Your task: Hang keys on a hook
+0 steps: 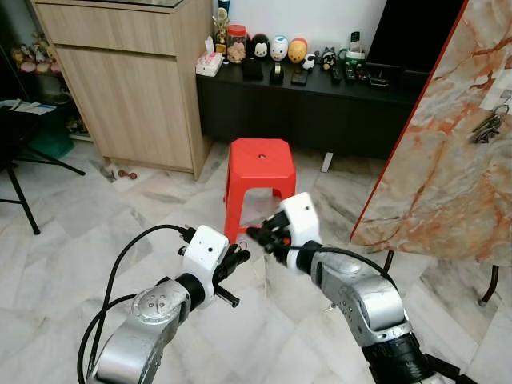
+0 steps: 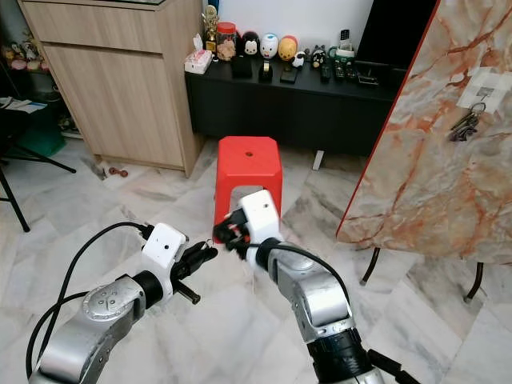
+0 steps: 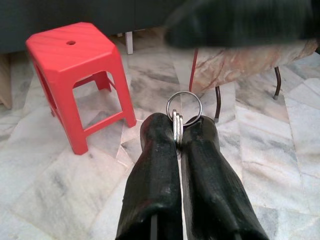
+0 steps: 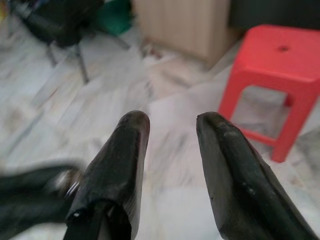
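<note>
My left gripper [image 3: 179, 129] is shut on a silver key ring [image 3: 184, 106], which sticks out past its fingertips. In the left eye view the left gripper [image 1: 237, 261] is held high over the floor, in front of the red stool [image 1: 258, 170]. My right gripper [image 1: 259, 235] hovers just beside it, tips nearly meeting, and it stands open [image 4: 172, 122] with nothing between its fingers. On the marble panel [image 1: 448, 168] at the right, a white hook [image 1: 501, 101] carries another bunch of keys [image 1: 486, 126].
The marble panel leans on thin black legs [image 1: 490, 284] at the right. A black console [image 1: 320, 108] with figurines and remotes runs along the back wall. A wooden cabinet [image 1: 136, 88] and a black chair [image 1: 16, 164] stand at the left. The floor is marble tile.
</note>
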Controlling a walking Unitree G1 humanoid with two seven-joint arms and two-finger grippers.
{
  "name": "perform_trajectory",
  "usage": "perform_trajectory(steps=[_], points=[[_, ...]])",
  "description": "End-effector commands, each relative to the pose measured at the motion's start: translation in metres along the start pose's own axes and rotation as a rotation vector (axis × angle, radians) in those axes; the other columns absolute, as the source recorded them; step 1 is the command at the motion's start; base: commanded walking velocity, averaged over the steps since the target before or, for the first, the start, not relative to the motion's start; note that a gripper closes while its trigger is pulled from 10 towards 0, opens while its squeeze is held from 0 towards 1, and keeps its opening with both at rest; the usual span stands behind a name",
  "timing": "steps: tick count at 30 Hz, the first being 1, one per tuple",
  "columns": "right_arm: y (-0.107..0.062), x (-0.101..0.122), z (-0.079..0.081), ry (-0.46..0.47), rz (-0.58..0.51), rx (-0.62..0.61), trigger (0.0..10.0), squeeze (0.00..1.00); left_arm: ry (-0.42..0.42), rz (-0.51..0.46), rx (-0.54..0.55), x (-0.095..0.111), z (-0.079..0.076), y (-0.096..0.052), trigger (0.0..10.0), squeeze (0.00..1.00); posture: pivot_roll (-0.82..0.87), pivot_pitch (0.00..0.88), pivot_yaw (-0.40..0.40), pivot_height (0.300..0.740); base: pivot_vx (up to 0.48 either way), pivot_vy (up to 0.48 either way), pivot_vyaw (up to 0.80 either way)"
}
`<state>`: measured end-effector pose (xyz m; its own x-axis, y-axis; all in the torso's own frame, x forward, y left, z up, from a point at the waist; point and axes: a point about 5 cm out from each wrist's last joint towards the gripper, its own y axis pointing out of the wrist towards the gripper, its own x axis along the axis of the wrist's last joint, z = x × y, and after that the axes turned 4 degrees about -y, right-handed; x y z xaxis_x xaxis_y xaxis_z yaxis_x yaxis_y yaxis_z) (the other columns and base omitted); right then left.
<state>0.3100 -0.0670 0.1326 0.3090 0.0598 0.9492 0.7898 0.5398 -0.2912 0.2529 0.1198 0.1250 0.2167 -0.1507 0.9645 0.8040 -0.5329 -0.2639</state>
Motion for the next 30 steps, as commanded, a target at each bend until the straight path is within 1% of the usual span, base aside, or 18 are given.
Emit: perform_trajectory(steps=[1,2,5,7,9,13,14,15,17,18,19,21,22,23,25,26,27,30], points=[[-0.002,0.014,-0.013,0.036,-0.077,-0.073,10.0,0.44,0.004,-0.011,-0.008,0.003,0.000,0.000,0.0,0.00,0.06,0.048,-0.094,0.740,0.000,0.000,0.00],[-0.002,0.016,-0.016,0.038,-0.087,-0.084,10.0,0.00,0.004,-0.010,-0.009,0.003,0.000,-0.001,0.0,0.00,0.06,0.048,-0.093,0.740,0.000,0.000,0.00],[-0.003,0.019,-0.021,0.039,-0.103,-0.099,10.0,0.00,0.005,-0.008,-0.012,0.002,0.000,-0.001,0.0,0.00,0.06,0.049,-0.091,0.740,0.000,0.000,0.00],[-0.005,0.020,-0.029,0.041,-0.112,-0.128,10.0,0.00,0.007,-0.007,-0.013,0.002,0.000,-0.001,0.0,0.00,0.06,0.049,-0.091,0.740,0.000,0.000,0.00],[-0.009,0.023,-0.044,0.036,-0.129,-0.188,10.0,0.00,0.008,-0.008,-0.008,0.002,0.001,-0.001,0.0,0.00,0.06,0.050,-0.089,0.740,0.000,0.000,0.00],[-0.015,0.026,-0.064,0.032,-0.146,-0.268,10.0,0.00,-0.007,-0.019,0.007,0.004,0.003,-0.002,0.0,0.00,0.06,0.050,-0.086,0.740,0.000,0.000,0.00],[-0.023,0.026,-0.084,0.018,-0.144,-0.340,10.0,0.00,-0.030,-0.042,0.049,0.007,0.009,-0.003,0.3,0.00,0.06,0.050,-0.086,0.740,0.000,0.000,0.00],[-0.027,0.026,-0.094,0.013,-0.141,-0.376,10.0,0.00,-0.041,-0.053,0.076,0.008,0.013,-0.003,3.9,0.00,0.06,0.051,-0.086,0.740,0.000,0.000,0.00],[-0.031,0.025,-0.102,0.011,-0.137,-0.407,10.0,0.00,-0.050,-0.062,0.101,0.009,0.017,-0.004,3.9,0.00,0.06,0.051,-0.085,0.740,0.000,0.000,0.00],[-0.034,0.021,-0.109,0.016,-0.122,-0.432,10.0,0.00,-0.054,-0.069,0.125,0.010,0.022,-0.005,10.0,0.00,0.06,0.051,-0.085,0.740,0.000,0.000,0.00],[-0.041,0.008,-0.125,0.022,-0.083,-0.491,10.0,0.00,-0.068,-0.080,0.184,0.011,0.033,-0.008,10.0,0.00,0.06,0.051,-0.085,0.740,0.000,0.000,0.00],[-0.046,-0.004,-0.135,0.029,-0.049,-0.534,10.0,0.00,-0.077,-0.085,0.233,0.012,0.042,-0.010,10.0,0.00,0.06,0.051,-0.085,0.740,0.000,0.000,0.00],[-0.050,-0.018,-0.142,0.041,-0.008,-0.564,10.0,0.00,-0.080,-0.088,0.288,0.011,0.052,-0.013,10.0,0.00,0.06,0.051,-0.085,0.740,0.000,0.000,0.00],[-0.052,-0.028,-0.147,0.050,0.020,-0.583,10.0,0.00,-0.082,-0.090,0.325,0.010,0.058,-0.015,10.0,0.00,0.05,0.051,-0.077,0.740,0.000,0.000,0.00],[-0.061,-0.063,-0.156,0.080,0.126,-0.631,10.0,0.00,-0.116,-0.083,0.444,0.004,0.078,-0.022,10.0,0.00,0.05,0.049,-0.075,0.740,0.000,0.000,0.00],[-0.069,-0.094,-0.158,0.095,0.227,-0.655,10.0,0.00,-0.145,-0.047,0.540,-0.009,0.093,-0.029,10.0,0.00,0.06,0.048,-0.075,0.740,0.000,0.000,0.00],[-0.069,-0.094,-0.158,0.095,0.227,-0.655,10.0,0.00,-0.145,-0.047,0.540,-0.009,0.093,-0.029,10.0,0.00,0.06,0.048,-0.075,0.740,0.000,0.000,0.00],[-0.084,-0.149,-0.145,0.116,0.419,-0.635,10.0,0.00,-0.137,0.099,0.641,-0.050,0.113,-0.042,10.0,0.00,0.08,0.044,-0.081,0.740,0.000,0.000,0.00]])
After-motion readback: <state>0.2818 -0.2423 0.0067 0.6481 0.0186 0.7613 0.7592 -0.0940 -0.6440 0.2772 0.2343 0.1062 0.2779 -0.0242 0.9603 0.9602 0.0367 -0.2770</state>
